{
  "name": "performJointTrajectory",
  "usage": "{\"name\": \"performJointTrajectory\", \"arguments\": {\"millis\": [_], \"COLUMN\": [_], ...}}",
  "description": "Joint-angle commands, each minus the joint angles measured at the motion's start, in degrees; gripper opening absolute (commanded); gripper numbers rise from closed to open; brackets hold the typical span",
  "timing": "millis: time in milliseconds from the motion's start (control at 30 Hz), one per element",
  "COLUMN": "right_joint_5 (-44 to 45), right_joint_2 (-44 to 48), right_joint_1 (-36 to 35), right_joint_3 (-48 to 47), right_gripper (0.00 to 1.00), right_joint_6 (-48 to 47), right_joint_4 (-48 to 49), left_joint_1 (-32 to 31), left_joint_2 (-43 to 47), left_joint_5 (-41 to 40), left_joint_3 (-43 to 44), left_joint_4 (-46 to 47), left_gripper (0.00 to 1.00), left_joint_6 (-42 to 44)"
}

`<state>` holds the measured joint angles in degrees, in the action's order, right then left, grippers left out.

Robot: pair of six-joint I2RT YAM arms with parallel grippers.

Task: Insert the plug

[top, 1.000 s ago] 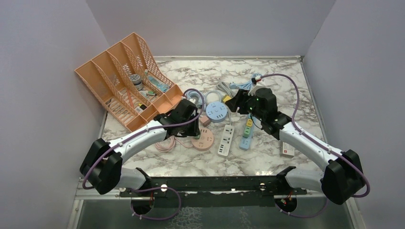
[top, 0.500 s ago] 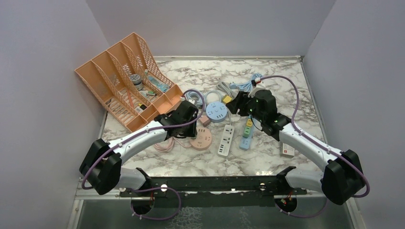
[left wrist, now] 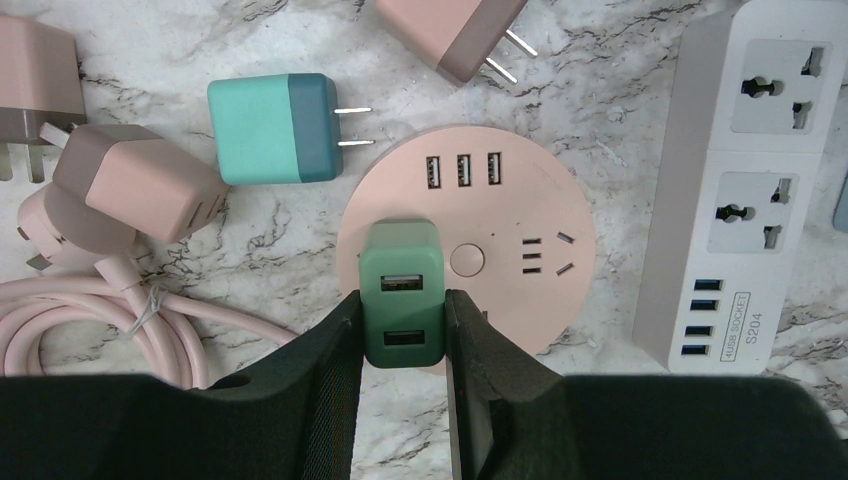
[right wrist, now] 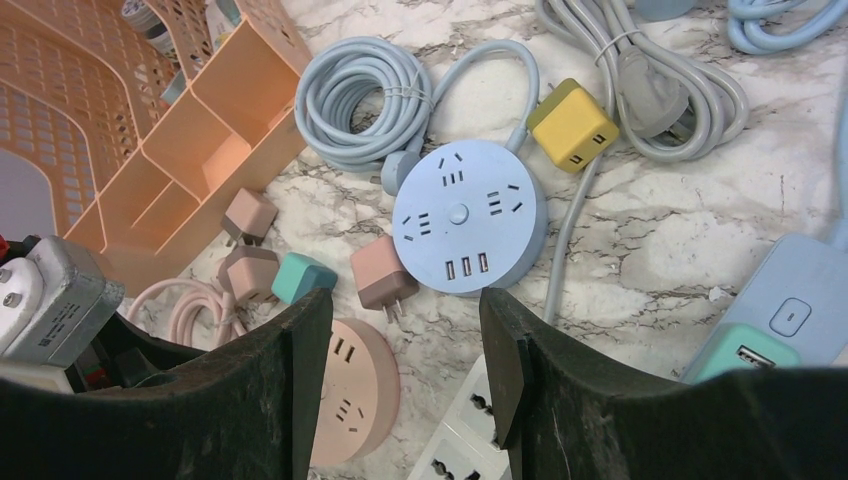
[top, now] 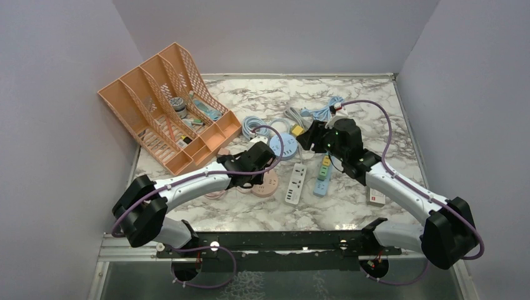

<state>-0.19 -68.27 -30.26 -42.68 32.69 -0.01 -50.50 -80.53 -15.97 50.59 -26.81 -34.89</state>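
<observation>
Black fingers (left wrist: 345, 340) of the left gripper (left wrist: 403, 300) clamp both sides of a dark green, boxy USB charger plug (left wrist: 402, 262). They hold it upright over the left part of a round pink plastic power hub (left wrist: 500, 210) on the marble table (left wrist: 620, 60). Whether its prongs are seated in the hub cannot be told. In the left wrist view, a two-tone teal plug (left wrist: 270, 128) lies just off the hub's upper left. A dusty pink plug (left wrist: 450, 30) lies just above the hub, and a white power strip (left wrist: 745, 190) lies just to its right. The right gripper (right wrist: 405, 300) hangs empty, jaws apart, beyond the pink hub and near a round pale blue power hub (right wrist: 468, 215).
</observation>
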Motion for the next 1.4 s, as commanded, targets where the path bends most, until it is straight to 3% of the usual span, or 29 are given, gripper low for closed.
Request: {"name": "performJointTrajectory", "arguments": {"millis": [0, 167, 567, 767, 833, 1133, 1367], "right_joint_5": [1.8, 1.8, 1.9, 1.7, 1.5, 1.5, 1.5], "right_joint_2": [1.3, 1.2, 1.0, 0.8, 0.6, 0.3, 0.3], "right_joint_1": [0.0, 0.1, 0.0, 0.0, 0.0, 0.0, 0.0], "right_joint_3": [0.2, 0.3, 0.3, -0.5, -0.7, -1.0, -1.3], "right_gripper": [0.56, 0.56, 0.56, 0.56, 0.56, 0.56, 0.56], "right_joint_6": [-1.0, -0.9, -1.0, -1.0, -1.0, -1.0, -1.0], "right_joint_4": [1.0, 1.1, 1.0, 0.1, 0.0, -0.3, -0.5], "left_joint_1": [-0.8, -0.8, -0.7, -0.2, 0.1, 2.6, 4.6], "left_joint_2": [-4.7, -6.6, -9.6, -7.3, -6.8, -6.9, -4.2], "left_joint_5": [-2.3, -0.4, 5.3, 5.2, 4.7, 7.3, 8.6], "left_joint_3": [-3.1, -5.2, -9.1, -5.2, -2.2, 7.9, 12.3], "left_joint_4": [-3.4, -2.1, 2.1, -0.8, -3.1, -8.4, -8.4], "left_gripper": [0.07, 0.00, 0.00, 0.00, 0.06, 0.49, 0.70], "left_joint_6": [-1.8, -2.6, -2.6, -2.5, -1.8, -1.8, -3.4]}}
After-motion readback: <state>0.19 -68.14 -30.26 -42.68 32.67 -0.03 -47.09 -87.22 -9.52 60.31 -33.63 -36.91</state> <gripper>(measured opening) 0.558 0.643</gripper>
